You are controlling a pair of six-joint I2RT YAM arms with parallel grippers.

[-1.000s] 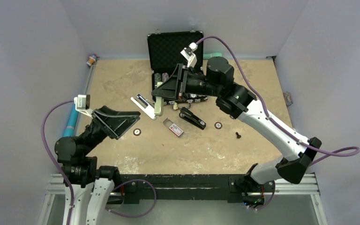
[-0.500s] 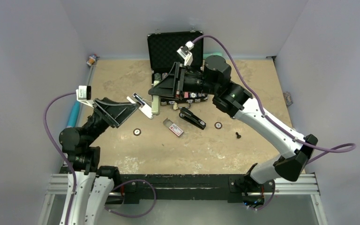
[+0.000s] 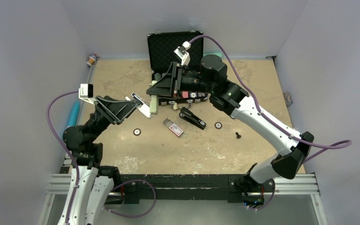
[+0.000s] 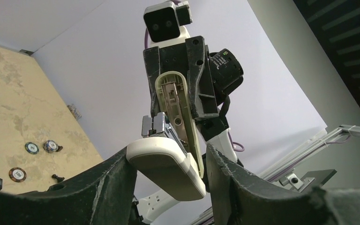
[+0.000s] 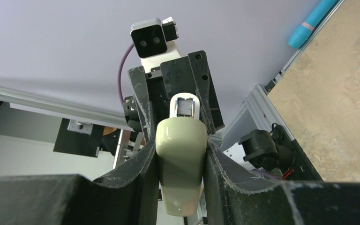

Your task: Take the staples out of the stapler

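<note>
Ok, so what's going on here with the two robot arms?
The two arms have a pale stapler up in the air between them, hinged open. The right gripper is clamped on its green body. The left gripper has its fingers either side of the white top half, though I can't tell if they are pressing on it. Nothing has visibly come out of it. A black stapler lies untouched on the table below.

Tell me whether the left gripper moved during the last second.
Yes. The left gripper moved away from the chip on the table, toward the open black case.
</note>
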